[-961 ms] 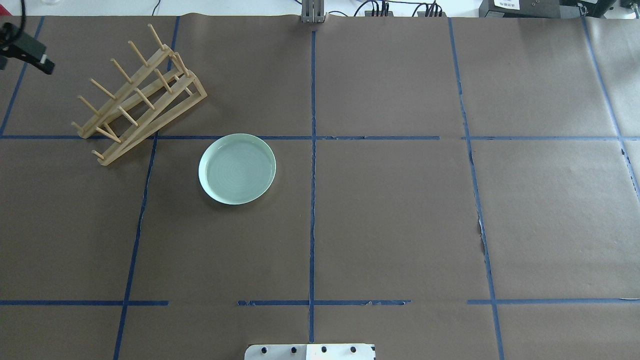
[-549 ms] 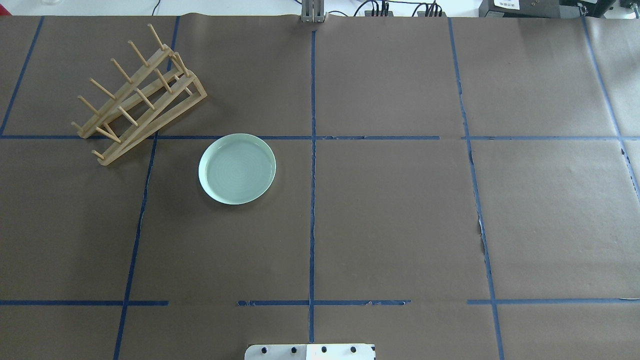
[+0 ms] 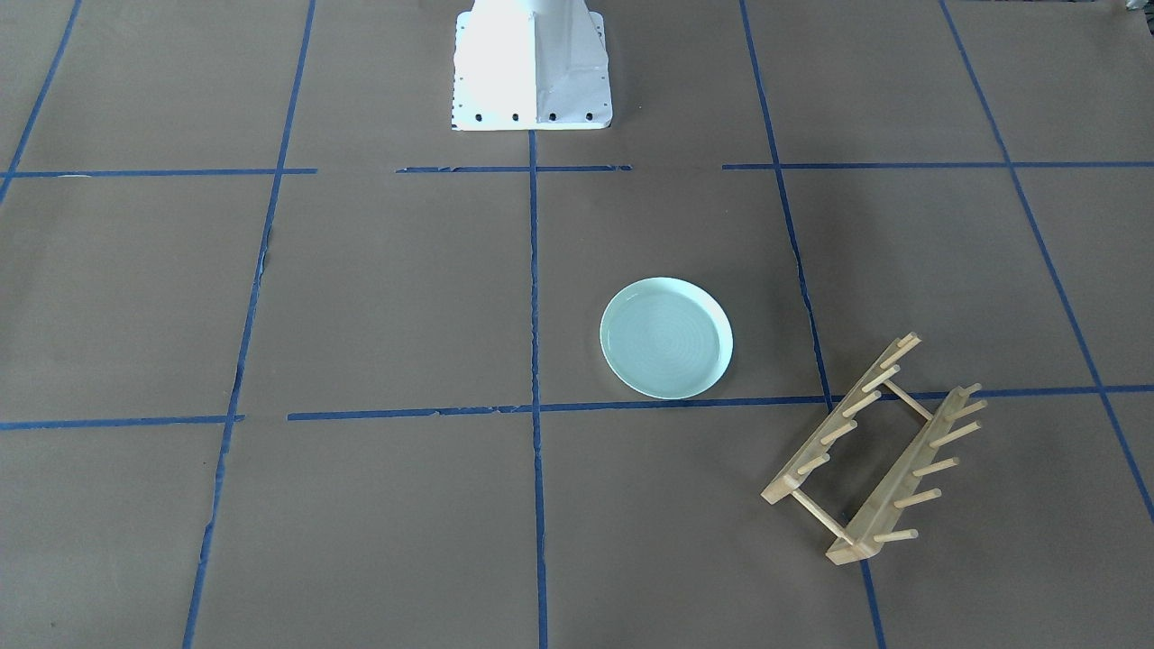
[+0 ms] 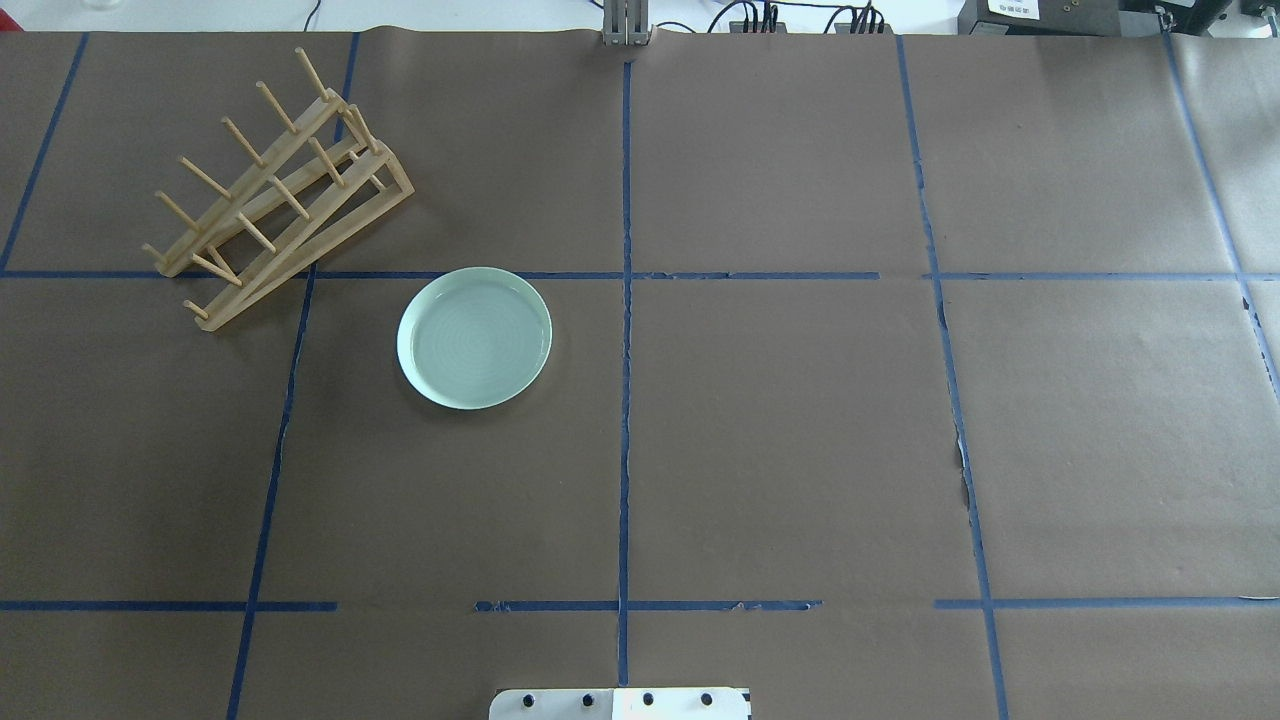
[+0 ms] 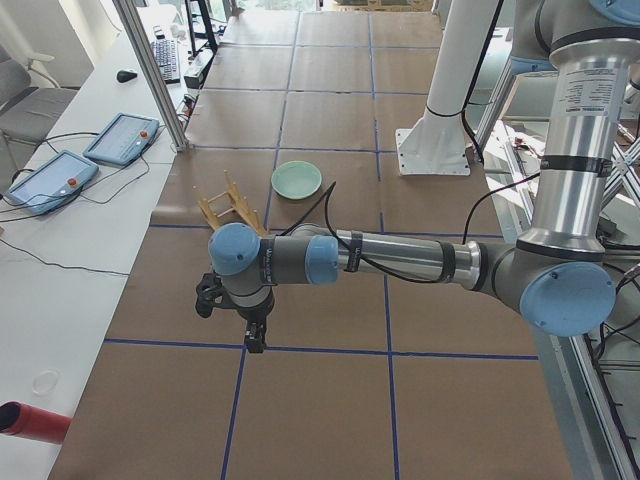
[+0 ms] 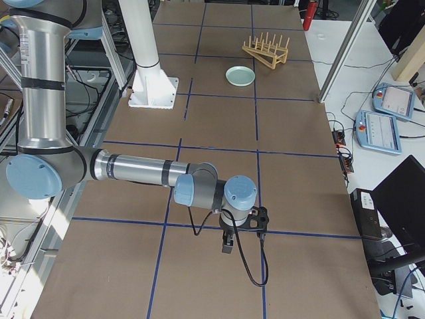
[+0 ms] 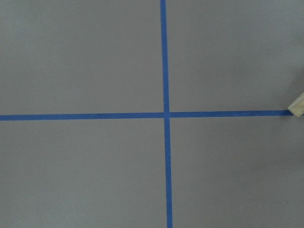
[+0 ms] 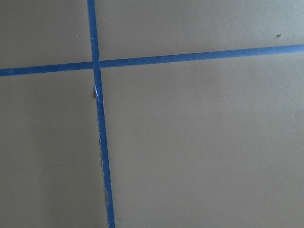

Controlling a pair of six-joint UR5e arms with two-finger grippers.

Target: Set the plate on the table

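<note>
The pale mint-green plate (image 4: 474, 337) lies flat and upright on the brown paper table (image 4: 780, 430), left of the centre tape line and just in front of the wooden rack. It also shows in the front view (image 3: 666, 337). Nothing touches it. My left gripper (image 5: 255, 335) shows only in the exterior left view, hanging over the table far from the plate; I cannot tell if it is open or shut. My right gripper (image 6: 228, 244) shows only in the exterior right view, far from the plate; I cannot tell its state either. The right wrist view shows only paper and blue tape.
An empty wooden peg rack (image 4: 280, 190) stands at the back left, close behind the plate. One corner of it shows at the right edge of the left wrist view (image 7: 298, 104). The white robot base (image 3: 530, 63) is at the near middle edge.
A dark gripper part at the overhead view's upper left edge one second ago has moved out of that view. The plate and rack have not moved.
</note>
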